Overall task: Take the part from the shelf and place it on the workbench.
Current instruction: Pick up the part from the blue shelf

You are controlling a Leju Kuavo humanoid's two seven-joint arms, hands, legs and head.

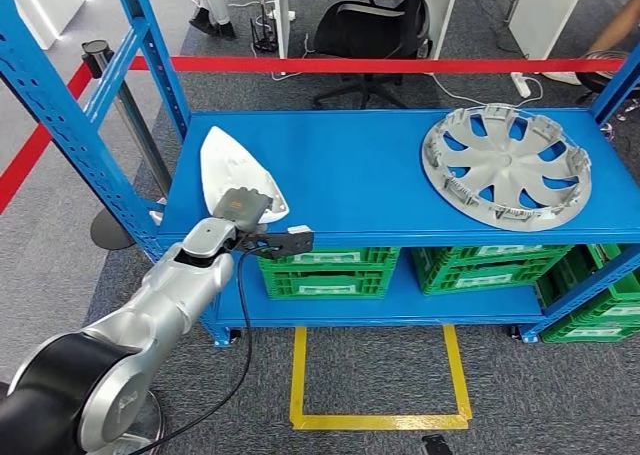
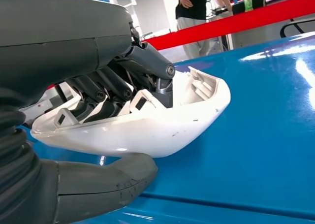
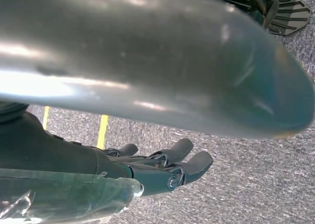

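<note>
Left arm of mine reaches up from about 7 o'clock onto the blue shelf [image 1: 362, 175]. Big silver hubcap [image 1: 507, 165] lies flat out at 2 o'clock, well apart. My left hand [image 2: 111, 93] grasps the white part [image 2: 156, 130]: fingers inside it, thumb underneath, near the shelf's front edge. Right hand [image 3: 163, 165] hangs over the floor, fingers loose, holding nothing.

Head view looks forward and down on the blue metal shelf [image 1: 362, 175]. Left wrist view, very near, shares its surface [image 2: 260, 135]; right wrist view faces grey carpet floor [image 3: 241, 184].
</note>
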